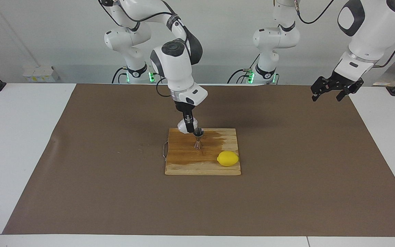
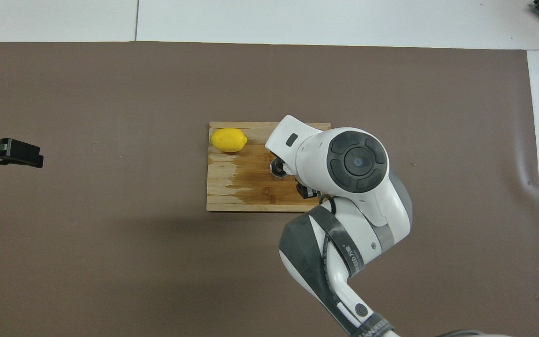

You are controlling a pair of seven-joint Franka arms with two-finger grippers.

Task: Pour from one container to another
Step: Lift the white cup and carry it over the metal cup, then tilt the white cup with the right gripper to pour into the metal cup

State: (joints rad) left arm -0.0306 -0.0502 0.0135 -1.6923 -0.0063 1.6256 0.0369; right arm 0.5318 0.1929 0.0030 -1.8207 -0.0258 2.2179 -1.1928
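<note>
The translucent white cup (image 1: 183,127) is held up in my right gripper (image 1: 189,127), which is shut on it and points straight down over the wooden board. The cup hangs right beside the rim of the steel jigger (image 1: 198,136), which stands upright on the board's wet, dark patch. From overhead the right arm's wrist hides most of the cup and part of the jigger (image 2: 276,170). My left gripper (image 1: 336,91) waits open in the air at the left arm's end of the table, also seen as the left gripper (image 2: 31,155) from above.
A yellow lemon (image 1: 228,158) lies on the board's corner farthest from the robots, toward the left arm's end; it is the lemon (image 2: 228,140) overhead. A thin wire loop (image 1: 165,151) lies at the board's edge toward the right arm's end. Brown paper (image 1: 81,171) covers the table.
</note>
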